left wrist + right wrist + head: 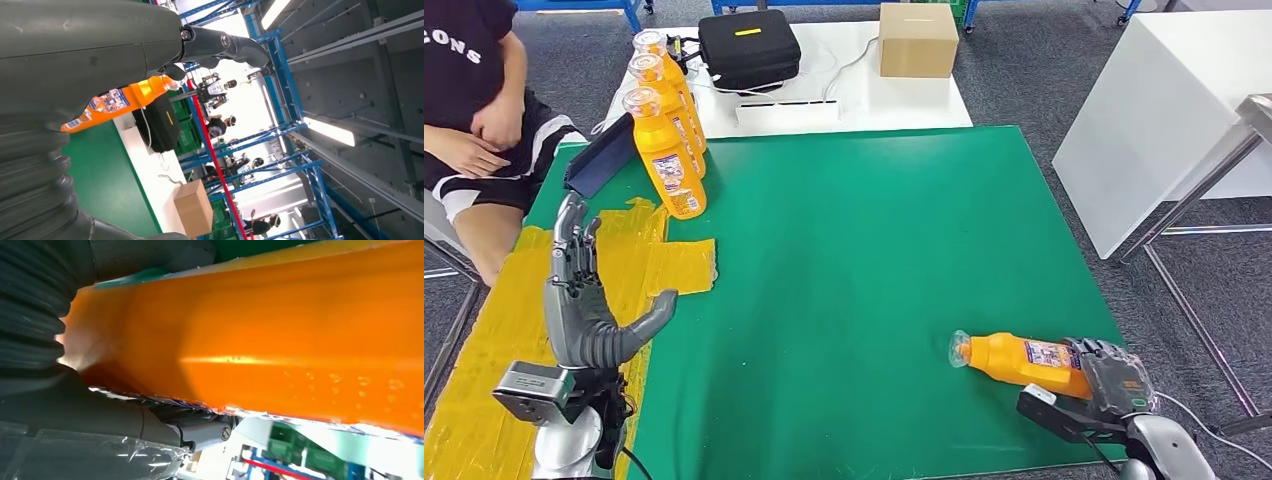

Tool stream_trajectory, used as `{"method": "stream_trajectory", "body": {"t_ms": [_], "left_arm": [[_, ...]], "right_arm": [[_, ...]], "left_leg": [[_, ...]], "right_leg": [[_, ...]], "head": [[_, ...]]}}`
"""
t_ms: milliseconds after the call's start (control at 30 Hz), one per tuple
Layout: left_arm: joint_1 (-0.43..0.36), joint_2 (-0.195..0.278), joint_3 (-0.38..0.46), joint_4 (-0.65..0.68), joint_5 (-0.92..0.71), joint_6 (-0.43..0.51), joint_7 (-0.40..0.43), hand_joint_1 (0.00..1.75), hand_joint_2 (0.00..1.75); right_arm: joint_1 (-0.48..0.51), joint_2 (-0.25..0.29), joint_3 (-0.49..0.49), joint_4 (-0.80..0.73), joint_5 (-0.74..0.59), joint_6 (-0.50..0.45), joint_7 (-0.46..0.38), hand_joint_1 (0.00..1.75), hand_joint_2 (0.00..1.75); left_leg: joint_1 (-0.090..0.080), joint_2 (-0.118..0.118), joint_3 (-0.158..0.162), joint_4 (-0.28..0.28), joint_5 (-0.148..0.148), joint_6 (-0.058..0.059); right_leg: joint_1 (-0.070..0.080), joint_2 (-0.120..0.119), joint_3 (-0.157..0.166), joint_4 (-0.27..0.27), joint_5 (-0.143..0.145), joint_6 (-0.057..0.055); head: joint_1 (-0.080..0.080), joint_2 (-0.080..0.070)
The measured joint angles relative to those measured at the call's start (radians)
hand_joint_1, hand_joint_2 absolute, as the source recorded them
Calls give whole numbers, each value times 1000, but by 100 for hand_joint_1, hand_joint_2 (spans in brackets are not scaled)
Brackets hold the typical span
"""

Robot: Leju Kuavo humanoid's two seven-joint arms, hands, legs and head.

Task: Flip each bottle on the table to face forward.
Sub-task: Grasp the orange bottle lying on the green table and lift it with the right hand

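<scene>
Green matting covers the surface [844, 260], with yellow tape patches along its left side and a white table carrying a black case [749, 48] and a cardboard box [918, 39] behind it. Three orange bottles [667, 150] stand upright in a row at the far left corner, their labels toward the camera. A fourth orange bottle [1019, 362] lies on its side near the front right edge, cap pointing left. The right robot hand [1112, 378] is wrapped around the base end of that lying bottle; the right wrist view shows the orange body pressed close against the palm. The left robot hand [584, 300] is raised over the taped area, fingers spread, holding nothing. A seated person [484, 110] is at the far left.

The step in hand looks like picking up the last fallen bottle. Next it would need lifting, standing upright and turning so the label faces forward, probably beside the other three.
</scene>
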Motion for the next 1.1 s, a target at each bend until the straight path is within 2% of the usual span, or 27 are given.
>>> {"method": "stream_trajectory", "body": {"t_ms": [133, 233, 367, 433, 533, 633, 700, 833, 967, 1100], "left_arm": [[0, 0, 0, 0, -6, 2, 3, 0, 175], [0, 0, 0, 0, -7, 4, 6, 0, 175], [0, -1, -8, 0, -10, 6, 12, 0, 175], [2, 0, -17, 2, -8, -3, 27, 0, 175], [10, 4, -34, 14, 78, -94, 89, 0, 175], [18, 20, -41, 51, 241, -240, 141, 0, 175], [20, 32, -40, 84, 300, -289, 151, 0, 175], [21, 45, -34, 124, 324, -309, 155, 0, 175], [21, 52, -31, 139, 326, -312, 158, 0, 175], [21, 56, -29, 151, 335, -336, 177, 0, 175]], "right_arm": [[-18, 12, 21, 9, -9, -23, -10, 175, 175], [-27, 32, 30, 16, -39, -108, -60, 175, 175], [-53, 112, 38, 6, -196, -263, -180, 175, 175], [-82, 162, 36, -2, -300, -313, -205, 175, 175], [-137, 233, 15, 0, -416, -362, -217, 175, 175], [-182, 296, -7, 16, -537, -353, -260, 175, 175], [-203, 333, -14, 32, -586, -335, -281, 175, 175], [-224, 383, -18, 55, -608, -326, -295, 175, 175], [-231, 405, -19, 66, -613, -325, -299, 175, 175], [-235, 430, -20, 76, -687, -247, -317, 175, 175]], "left_leg": [[0, 0, 0, 0, 0, 0], [0, 0, -1, 0, 0, 0], [0, 0, -2, 0, 1, 0], [0, 0, -2, 0, 1, 0], [1, 0, -2, 0, 1, 0], [1, 0, -3, 0, 1, 0], [1, 0, -3, 0, 1, 0], [1, -2, -3, 0, 1, 0], [0, -2, -4, 0, 1, 0], [0, -2, -5, 0, 1, 0]], "right_leg": [[1, 0, 0, 0, 0, 0], [1, 0, 0, 0, 0, 0], [1, 0, -1, 0, 0, 0], [1, 0, -1, 0, 0, 0], [1, 0, -1, 1, 0, 0], [1, 0, -1, 1, 0, 0], [1, 0, -2, 1, 0, 0], [1, 0, -2, 1, 0, 0], [1, -1, -2, 1, 0, 0], [1, -1, -2, 1, 0, 0]], "head": [[0, 0], [0, 0], [0, 0], [0, 0], [0, 0], [0, 0], [0, 0], [0, 0], [0, 0], [1, 0]]}}
